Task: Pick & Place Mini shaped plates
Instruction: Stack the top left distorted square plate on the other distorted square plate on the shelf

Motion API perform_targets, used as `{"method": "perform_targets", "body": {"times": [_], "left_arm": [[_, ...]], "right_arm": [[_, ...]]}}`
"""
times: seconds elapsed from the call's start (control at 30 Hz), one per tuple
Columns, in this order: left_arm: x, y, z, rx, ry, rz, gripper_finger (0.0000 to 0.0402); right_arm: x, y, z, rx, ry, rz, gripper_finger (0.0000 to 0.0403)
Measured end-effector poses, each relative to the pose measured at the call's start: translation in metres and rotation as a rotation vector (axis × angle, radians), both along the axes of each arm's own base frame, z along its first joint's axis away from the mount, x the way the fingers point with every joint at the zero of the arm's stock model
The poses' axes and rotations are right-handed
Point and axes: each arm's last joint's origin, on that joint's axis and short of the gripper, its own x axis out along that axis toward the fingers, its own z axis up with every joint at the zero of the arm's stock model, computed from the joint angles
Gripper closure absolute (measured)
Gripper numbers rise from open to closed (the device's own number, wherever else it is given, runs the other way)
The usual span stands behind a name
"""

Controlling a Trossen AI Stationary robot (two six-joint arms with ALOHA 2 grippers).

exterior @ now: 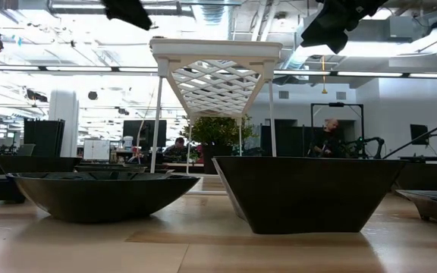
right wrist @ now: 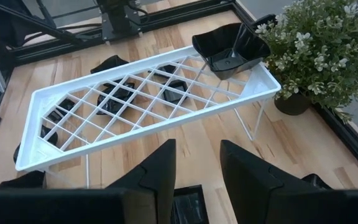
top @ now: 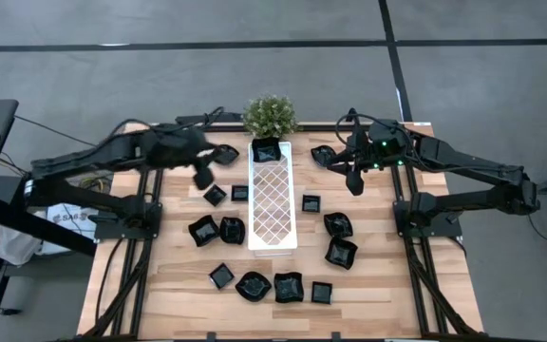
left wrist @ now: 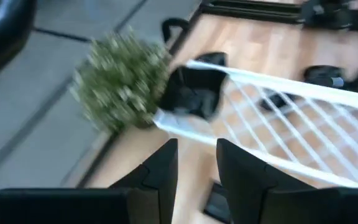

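Low view alone shows people in the room behind; high view alone shows fourteen mini shaped plates (top: 289, 286): one on the white tray (top: 273, 204) upper centre, thirteen on the table (top: 174, 285). Left end effector (left wrist: 194, 171) and right end effector (right wrist: 196, 167) each stand part-open, empty.

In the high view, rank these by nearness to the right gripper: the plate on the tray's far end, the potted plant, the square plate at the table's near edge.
From the right gripper:
1. Plate on the tray's far end, toward the left arm.
2. Potted plant, just beyond it at the back edge.
3. Square plate, at the near edge.
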Motion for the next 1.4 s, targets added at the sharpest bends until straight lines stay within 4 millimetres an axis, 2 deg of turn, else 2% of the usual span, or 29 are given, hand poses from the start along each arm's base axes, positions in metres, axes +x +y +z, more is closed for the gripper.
{"method": "perform_targets", "body": {"times": [0.1, 0.2, 0.4, 0.53, 0.67, 0.8, 1.4], "left_arm": [[-0.02, -0.012, -0.005, -0.127, -0.023, 0.013, 0.0289], [-0.03, -0.025, -0.02, -0.276, -0.033, 0.022, 0.0289], [-0.035, -0.045, -0.07, -0.502, 0.112, 0.113, 0.0289], [-0.039, -0.052, -0.106, -0.625, 0.235, 0.213, 0.0289], [-0.044, -0.056, -0.131, -0.686, 0.328, 0.281, 0.0289], [-0.051, -0.056, -0.145, -0.7, 0.364, 0.331, 0.0289], [-0.066, -0.047, -0.181, -0.678, 0.376, 0.528, 0.0289]], "right_arm": [[0.0, 0.001, -0.001, 0.002, 0.006, 0.005, 0.0282], [0.0, 0.001, -0.002, 0.012, 0.015, 0.002, 0.0282], [0.0, 0.001, -0.002, 0.018, 0.02, 0.0, 0.0282], [0.0, 0.001, -0.002, 0.018, 0.02, 0.001, 0.0282], [0.0, 0.001, -0.002, 0.018, 0.02, 0.003, 0.0282], [0.0, 0.002, -0.002, 0.018, 0.024, 0.005, 0.0282], [-0.002, 0.002, -0.004, 0.025, 0.047, 0.005, 0.0282]]}}
